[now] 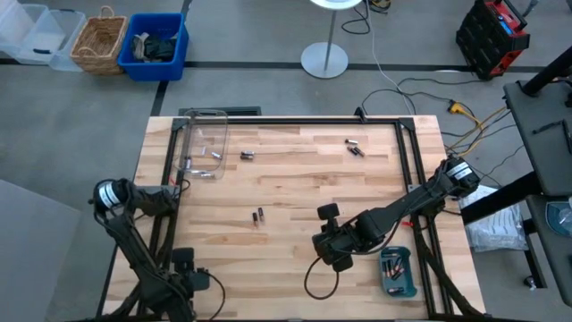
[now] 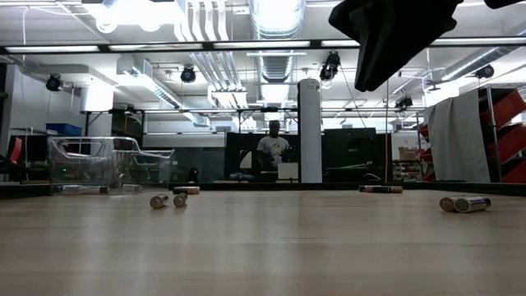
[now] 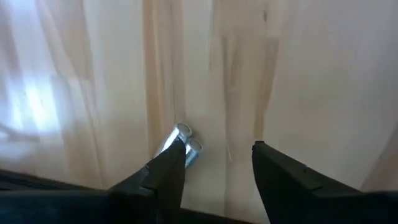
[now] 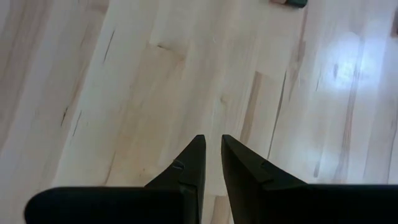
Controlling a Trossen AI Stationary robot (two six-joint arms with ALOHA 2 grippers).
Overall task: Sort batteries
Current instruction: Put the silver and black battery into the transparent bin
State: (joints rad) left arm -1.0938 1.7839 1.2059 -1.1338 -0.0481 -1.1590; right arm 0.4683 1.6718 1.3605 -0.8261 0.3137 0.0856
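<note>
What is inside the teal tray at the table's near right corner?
The teal tray holds several batteries lying side by side; the exact count can't be read. The right gripper hangs beside it, not over it, hiding none of it.

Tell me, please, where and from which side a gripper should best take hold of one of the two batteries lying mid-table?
Grip a battery of the mid-table pair across the middle of its round body, coming straight down from above. Both lie flat on the table, side by side, so the fingers probably need to close along the gap between them, and one may have to be nudged away first.
</note>
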